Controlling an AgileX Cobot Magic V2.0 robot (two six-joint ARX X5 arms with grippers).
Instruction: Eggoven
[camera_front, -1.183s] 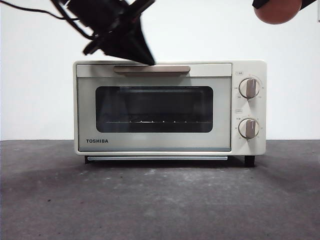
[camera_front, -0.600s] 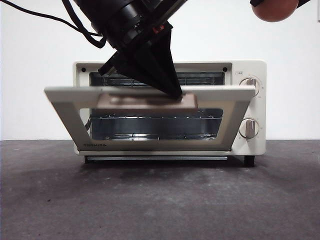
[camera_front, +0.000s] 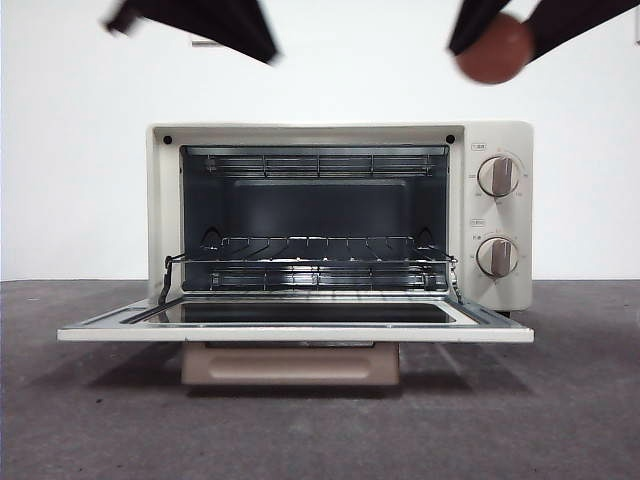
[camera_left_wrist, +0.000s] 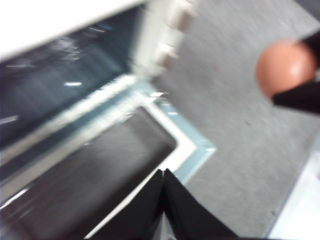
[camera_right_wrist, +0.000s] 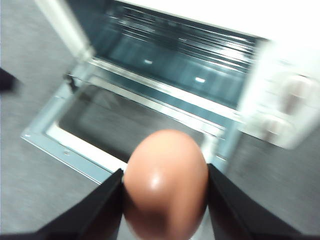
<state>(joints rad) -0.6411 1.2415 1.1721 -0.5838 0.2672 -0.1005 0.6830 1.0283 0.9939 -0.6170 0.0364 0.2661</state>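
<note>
The cream TOSHIBA oven (camera_front: 505, 220) stands mid-table with its door (camera_front: 295, 332) folded down flat and the wire rack (camera_front: 315, 250) inside exposed. My right gripper (camera_front: 495, 30) hangs above the oven's knob side, shut on the reddish-brown egg (camera_front: 493, 48). In the right wrist view the egg (camera_right_wrist: 165, 182) fills the space between the two black jaws of the right gripper (camera_right_wrist: 165, 172), with the open oven (camera_right_wrist: 280, 105) below it. My left gripper (camera_front: 265, 48) is raised above the oven's left part, and its jaws (camera_left_wrist: 164, 174) are shut and empty over the door glass (camera_left_wrist: 100, 170). The left wrist view also catches the egg (camera_left_wrist: 286, 67).
Two round knobs (camera_front: 498, 176) sit on the oven's right panel. The lowered door sticks out toward the table's front, its handle (camera_front: 290, 365) hanging beneath it. Dark grey tabletop (camera_front: 580, 400) lies on both sides, and a white wall stands behind.
The oven door went from closed to fully down. My left gripper moved away from the handle to the top left. The egg in the right gripper came lower and leftward.
</note>
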